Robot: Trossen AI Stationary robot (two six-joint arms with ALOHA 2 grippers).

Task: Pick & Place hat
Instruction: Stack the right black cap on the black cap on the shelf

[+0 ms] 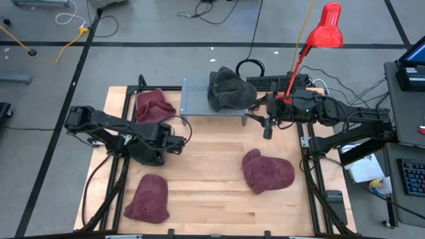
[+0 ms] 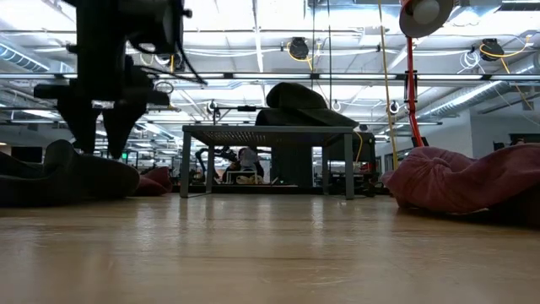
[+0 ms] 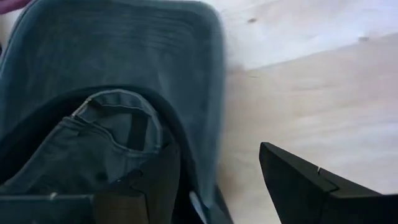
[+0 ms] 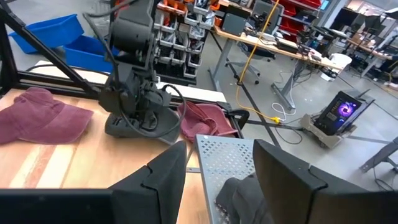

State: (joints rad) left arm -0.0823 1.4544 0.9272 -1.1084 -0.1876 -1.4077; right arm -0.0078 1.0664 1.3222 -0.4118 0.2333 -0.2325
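Note:
A dark grey hat (image 3: 124, 62) lies on the wooden table, hollow side up, left of centre (image 1: 147, 159). My left gripper (image 3: 211, 155) is open over it, pointing down (image 2: 99, 152). Another grey hat (image 1: 229, 89) sits on a perforated metal stand (image 1: 196, 93) at the far edge. My right gripper (image 4: 217, 180) is open and hovers beside the stand's right end (image 1: 267, 127), touching nothing. Three maroon hats lie on the table: far left (image 1: 154, 106), near left (image 1: 147, 198) and right (image 1: 267, 170). My left gripper straddles the dark hat's rim (image 3: 208, 124) from above, pointing down. One finger (image 3: 155, 180) is inside the hollow and the other (image 3: 298, 180) is outside over bare wood. I cannot tell whether either finger touches the cloth. The hat lies flat on the table.
A red lamp (image 1: 325, 30) stands behind the table's far right corner. Cables and a black frame run along the table's sides. Bare wood (image 1: 212, 166) lies between the dark hat and the right maroon hat. A laptop and other items sit on a bench at the right.

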